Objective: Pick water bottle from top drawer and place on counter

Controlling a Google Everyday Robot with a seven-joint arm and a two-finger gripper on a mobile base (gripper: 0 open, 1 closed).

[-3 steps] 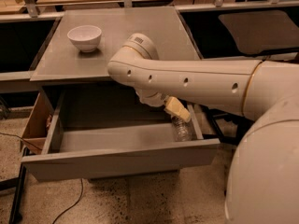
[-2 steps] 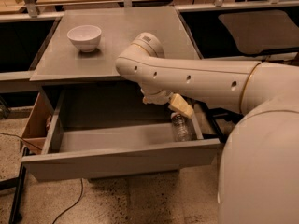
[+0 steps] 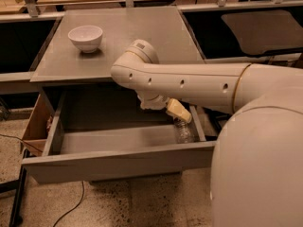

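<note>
The top drawer (image 3: 118, 162) is pulled open below the grey counter (image 3: 128, 32). The water bottle (image 3: 183, 132), clear and ribbed, lies in the drawer's front right corner against the right wall. My cream gripper (image 3: 178, 111) reaches down into the drawer and sits right over the bottle's top, hiding the cap. My arm (image 3: 189, 82) crosses from the right over the counter's front edge.
A white bowl (image 3: 85, 38) stands on the counter at the back left. A wooden panel (image 3: 35, 124) stands left of the drawer, and a cable (image 3: 71, 207) lies on the speckled floor. A dark shelf with a grey mat (image 3: 262, 30) is at the right.
My arm has swung slightly back to the left and the gripper has come down a little onto the bottle's top. The bottle stays in the same corner.
</note>
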